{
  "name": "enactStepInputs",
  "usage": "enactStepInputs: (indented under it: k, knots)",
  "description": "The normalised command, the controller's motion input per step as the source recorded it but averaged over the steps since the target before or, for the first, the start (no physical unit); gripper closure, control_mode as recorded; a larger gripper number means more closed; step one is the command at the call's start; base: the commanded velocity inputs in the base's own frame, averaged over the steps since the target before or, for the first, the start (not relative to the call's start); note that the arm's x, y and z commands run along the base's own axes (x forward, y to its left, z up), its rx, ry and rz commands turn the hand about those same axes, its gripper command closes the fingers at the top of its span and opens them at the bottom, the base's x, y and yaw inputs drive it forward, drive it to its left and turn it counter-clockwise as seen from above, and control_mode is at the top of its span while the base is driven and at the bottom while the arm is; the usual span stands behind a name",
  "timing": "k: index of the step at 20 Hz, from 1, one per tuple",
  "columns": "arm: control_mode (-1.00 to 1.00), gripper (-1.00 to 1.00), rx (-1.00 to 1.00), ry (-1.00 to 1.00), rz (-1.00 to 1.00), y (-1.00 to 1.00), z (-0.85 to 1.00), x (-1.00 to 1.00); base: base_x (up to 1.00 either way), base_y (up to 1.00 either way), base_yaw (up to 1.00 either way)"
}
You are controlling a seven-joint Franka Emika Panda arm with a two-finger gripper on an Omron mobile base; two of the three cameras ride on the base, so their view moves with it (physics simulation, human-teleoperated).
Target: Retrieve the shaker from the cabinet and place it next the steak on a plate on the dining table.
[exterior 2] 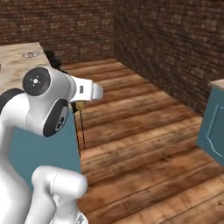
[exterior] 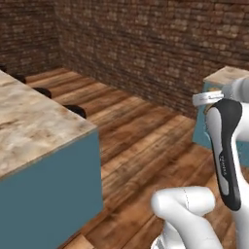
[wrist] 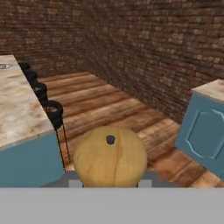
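The fingers are closed narrowly on the shaker [wrist: 109,156]; in the hand view its round wooden top with a small dark hole sits right between them, low in the picture, hiding the tips. The gripper [wrist: 109,181] carries it in the air, above the plank floor [wrist: 109,105], apart from any surface.

To the hand's left lies the table [wrist: 17,113], its marbled top and teal side, with dark stools [wrist: 52,111] lined along its edge. To the right stands a teal counter [wrist: 205,131] under the brick wall [wrist: 153,48].

The step in hand looks like carrying the shaker over to the table. A small plate can be made out far along the table top, so the base likely needs to get closer to it first. Best to keep the grip firm and the shaker upright, swing slowly, and pass above the stools and the table's edge before lowering.
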Motion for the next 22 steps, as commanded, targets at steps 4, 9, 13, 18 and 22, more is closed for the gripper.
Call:
enactStepInputs:
  k: [4, 9, 13, 18, 22]
  knots:
    - [1.0, 1.0, 0.0, 0.0, 0.0, 0.0, 0.0, 0.0, 1.0, -0.71, 0.51]
    - [1.0, 1.0, 0.0, 0.0, 0.0, 0.0, 0.0, 0.0, 1.0, -0.59, 0.61]
    - [1.0, 1.0, 0.0, 0.0, 0.0, 0.0, 0.0, 0.0, 1.0, -0.61, 0.6]
    - [1.0, 1.0, 0.0, 0.0, 0.0, 0.0, 0.0, 0.0, 1.0, -0.69, 0.58]
    - [1.0, 1.0, 0.0, 0.0, 0.0, 0.0, 0.0, 0.0, 1.0, -0.75, 0.56]
